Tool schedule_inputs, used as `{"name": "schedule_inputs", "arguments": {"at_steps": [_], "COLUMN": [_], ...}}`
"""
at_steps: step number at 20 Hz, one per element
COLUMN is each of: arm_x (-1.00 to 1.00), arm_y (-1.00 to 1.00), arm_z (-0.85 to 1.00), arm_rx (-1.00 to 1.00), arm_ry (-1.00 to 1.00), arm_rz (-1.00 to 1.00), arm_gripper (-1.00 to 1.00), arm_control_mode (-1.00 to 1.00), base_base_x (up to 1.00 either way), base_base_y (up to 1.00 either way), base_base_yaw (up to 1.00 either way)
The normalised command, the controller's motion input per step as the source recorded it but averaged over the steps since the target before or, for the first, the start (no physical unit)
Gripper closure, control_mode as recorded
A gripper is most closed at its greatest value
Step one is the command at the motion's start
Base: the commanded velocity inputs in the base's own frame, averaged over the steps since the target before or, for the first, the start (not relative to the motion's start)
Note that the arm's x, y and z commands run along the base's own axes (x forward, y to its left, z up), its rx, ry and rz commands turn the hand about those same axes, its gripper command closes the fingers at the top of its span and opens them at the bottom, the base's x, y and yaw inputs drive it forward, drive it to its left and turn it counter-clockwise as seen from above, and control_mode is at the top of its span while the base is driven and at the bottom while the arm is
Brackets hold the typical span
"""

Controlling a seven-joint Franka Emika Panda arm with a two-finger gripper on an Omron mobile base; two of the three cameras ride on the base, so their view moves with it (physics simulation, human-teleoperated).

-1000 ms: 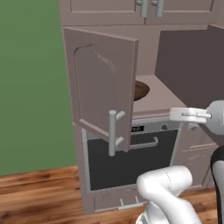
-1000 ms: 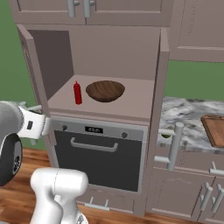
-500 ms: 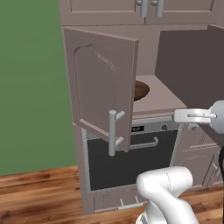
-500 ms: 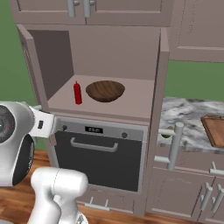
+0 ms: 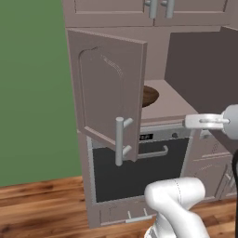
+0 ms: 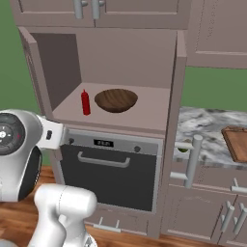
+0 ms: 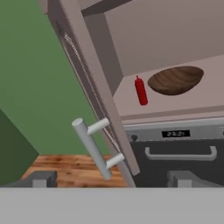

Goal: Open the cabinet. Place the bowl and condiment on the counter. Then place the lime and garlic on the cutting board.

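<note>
Cabinet door swung open; bowl and condiment to be fetched next.

In the hand view the gripper is seen spread wide and empty, nothing touched. The handle is best cleared at 7 o'clock before the condiment and bowl are approached at 1 o'clock, inside the cabinet.

Cabinet door open; bowl, condiment inside
</note>
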Motion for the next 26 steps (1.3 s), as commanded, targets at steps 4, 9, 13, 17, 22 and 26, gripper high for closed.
{"name": "schedule_inputs", "arguments": {"at_steps": [4,9,13,17,22,26], "arm_x": [0.11,0.07,0.15,0.3,0.35,0.31], "arm_y": [-0.12,-0.21,-0.17,-0.05,0.0,0.0], "arm_z": [0.0,0.0,0.0,0.0,0.0,0.0], "arm_rx": [0.0,0.0,0.0,0.0,0.0,0.0], "arm_ry": [0.0,0.0,0.0,0.0,0.0,0.0], "arm_rz": [0.0,0.0,0.0,-0.01,-0.02,-0.01], "arm_gripper": [-1.0,-1.0,-1.0,-1.0,-1.0,-1.0], "arm_control_mode": [-1.0,-1.0,-1.0,-1.0,-1.0,-1.0], "base_base_x": [0.0,0.0,0.0,0.0,0.0,0.0], "base_base_y": [0.0,0.0,0.0,0.0,0.0,0.0], "base_base_yaw": [0.0,0.0,0.0,0.0,0.0,0.0]}}
